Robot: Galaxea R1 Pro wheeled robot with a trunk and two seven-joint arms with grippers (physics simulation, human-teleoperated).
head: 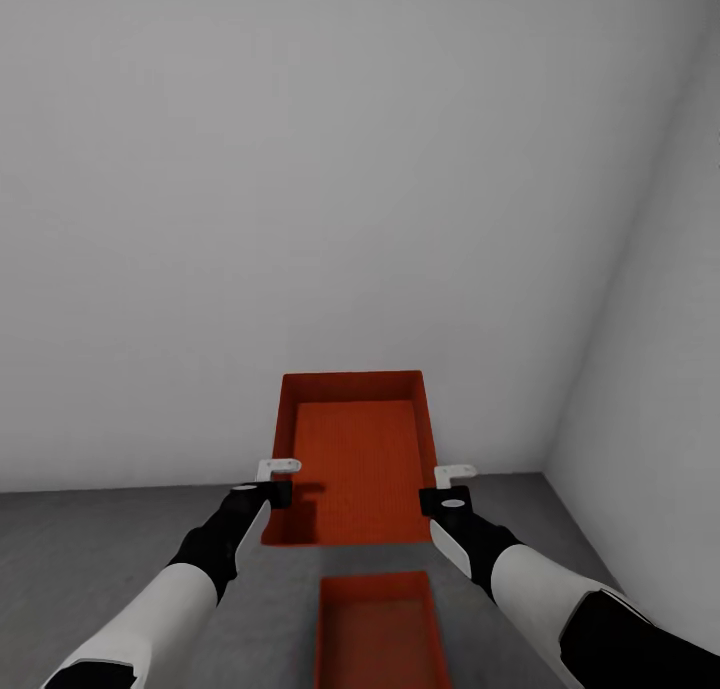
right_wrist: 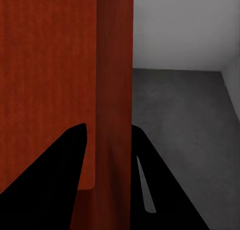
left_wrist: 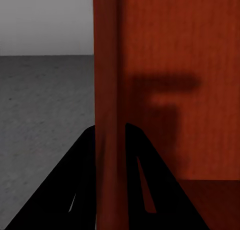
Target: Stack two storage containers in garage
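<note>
Containers: one orange bin (head: 355, 459) hangs mid-frame, my left gripper (head: 268, 489) and right gripper (head: 440, 497) clamping its side walls; the other bin (head: 380, 634) lies at bottom centre on the floor (head: 100, 539).

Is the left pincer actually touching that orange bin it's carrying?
Touching. In the left wrist view, the left pincer has a finger pressed on each side of the held container's wall.

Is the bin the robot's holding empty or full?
Empty: the held bin shows only its bare orange bottom, both grippers clamped on its side walls.

Soft even light, faint shadows, slightly blurry renders.
</note>
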